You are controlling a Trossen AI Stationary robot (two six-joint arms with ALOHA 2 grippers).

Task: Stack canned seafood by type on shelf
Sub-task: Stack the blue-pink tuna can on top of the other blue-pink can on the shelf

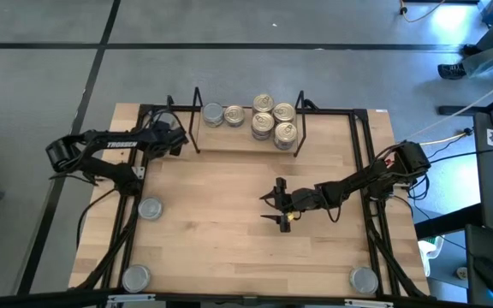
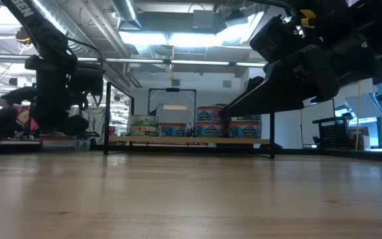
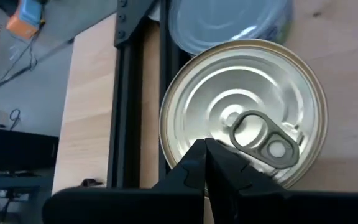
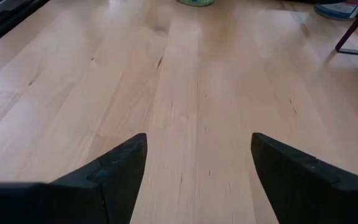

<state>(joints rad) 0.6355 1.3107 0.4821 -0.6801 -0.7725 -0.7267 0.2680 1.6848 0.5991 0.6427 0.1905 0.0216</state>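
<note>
Right gripper (image 1: 280,206) hangs mid-table, fingers spread wide with bare wood between them, holding nothing. Left gripper (image 3: 205,163) is pinched together with nothing held, hovering over a gold-rimmed pull-tab tin (image 3: 244,127) beside the table's black rail. More than 6 tins already sit on the wire shelf (image 1: 197,120); 4 silver-lidded tins wait, as does this one (image 1: 150,208). These should be rigid, dense, slick-walled: best gripped across the round sides, not the tab

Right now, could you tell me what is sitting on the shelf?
The shelf holds a silver-lidded tin on its left, a gold-lidded one beside it, and gold-lidded tins on its right, stacked; lower tins' lids are covered.
</note>
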